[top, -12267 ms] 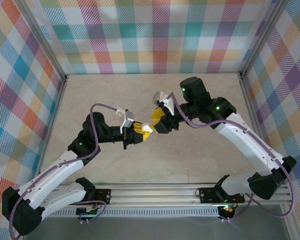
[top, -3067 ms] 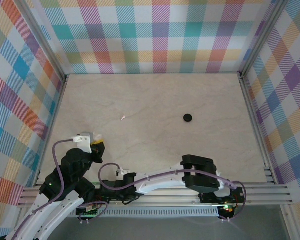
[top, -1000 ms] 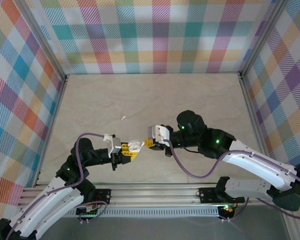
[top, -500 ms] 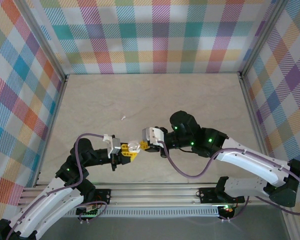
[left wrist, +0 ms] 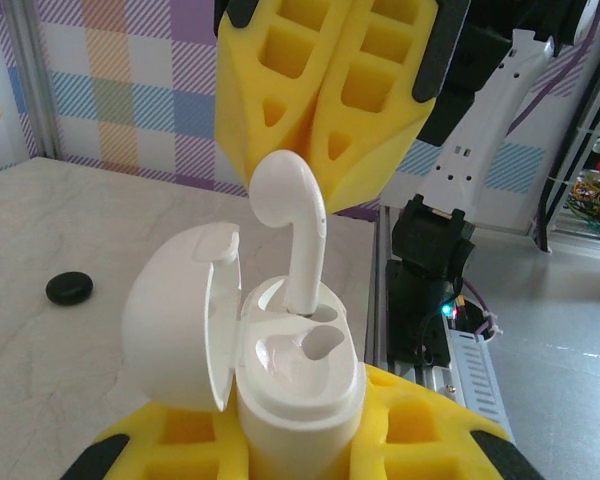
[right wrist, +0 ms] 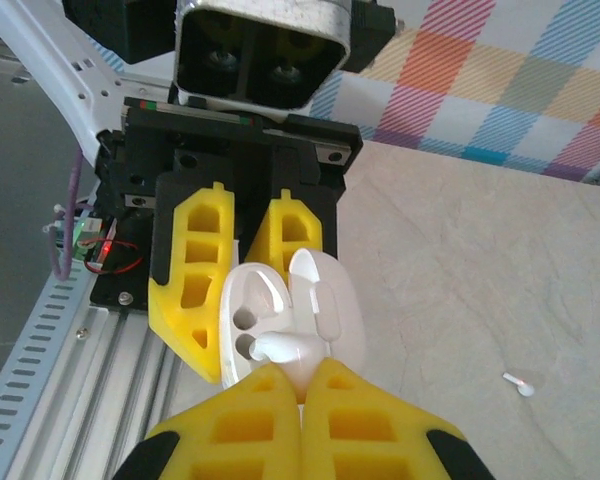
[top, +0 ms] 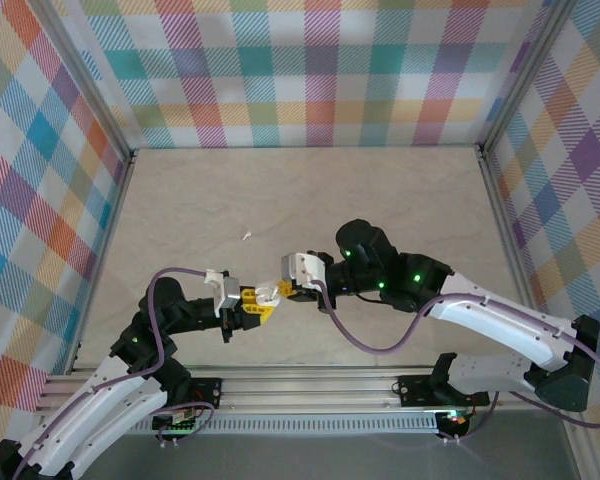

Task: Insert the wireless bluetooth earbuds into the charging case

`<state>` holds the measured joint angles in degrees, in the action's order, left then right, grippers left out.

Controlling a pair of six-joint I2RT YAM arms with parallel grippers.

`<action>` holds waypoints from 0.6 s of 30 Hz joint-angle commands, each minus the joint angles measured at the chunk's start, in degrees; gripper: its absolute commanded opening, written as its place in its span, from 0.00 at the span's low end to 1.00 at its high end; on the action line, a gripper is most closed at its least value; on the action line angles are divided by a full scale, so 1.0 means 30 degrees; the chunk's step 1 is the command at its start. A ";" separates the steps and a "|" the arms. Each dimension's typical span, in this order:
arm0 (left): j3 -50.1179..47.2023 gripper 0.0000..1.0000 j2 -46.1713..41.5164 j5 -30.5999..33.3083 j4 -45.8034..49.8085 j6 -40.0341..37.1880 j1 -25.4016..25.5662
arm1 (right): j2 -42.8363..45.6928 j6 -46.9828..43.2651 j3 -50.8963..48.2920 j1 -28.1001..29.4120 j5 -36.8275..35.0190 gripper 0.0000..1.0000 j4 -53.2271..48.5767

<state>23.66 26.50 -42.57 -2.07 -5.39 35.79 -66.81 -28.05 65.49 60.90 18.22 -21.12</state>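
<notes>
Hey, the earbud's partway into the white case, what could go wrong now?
Only the stem tip of the white earbud sits in the case, so an off-axis push could jam it or flick it out. The left tool grips just the case's lower body, so pressure from the right tool might twist it. The lid could get knocked.

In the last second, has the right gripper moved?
Yes. The right gripper has shifted left, nearer the loose earbud lying on the table, bringing its held earbud to the open case in the left gripper.

No legible text — none anywhere.
</notes>
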 commanded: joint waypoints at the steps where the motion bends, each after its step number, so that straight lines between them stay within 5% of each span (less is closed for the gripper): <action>1: 0.0591 0.00 -0.0191 -0.0403 -0.0630 0.0155 -0.0124 | -0.0344 -0.0551 0.0544 0.0239 0.1394 0.00 -0.0312; 12: 0.0837 0.00 -0.0250 -0.0399 -0.0391 0.0080 -0.0124 | -0.1531 -0.1056 0.1652 0.0236 0.1567 0.00 -0.2421; 15: 0.0844 0.00 -0.0250 -0.0336 -0.0315 0.0010 -0.0125 | -0.1481 -0.0874 0.1756 0.0264 0.1369 0.25 -0.2380; 18: 0.0786 0.00 -0.0359 -0.0131 -0.0180 -0.0020 -0.0124 | -0.1023 -0.0875 0.1473 0.0261 0.1086 0.38 -0.1788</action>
<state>23.86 26.41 -42.33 -1.54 -5.41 35.68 -70.78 -29.95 69.34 61.23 20.53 -27.07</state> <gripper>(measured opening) 0.169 0.359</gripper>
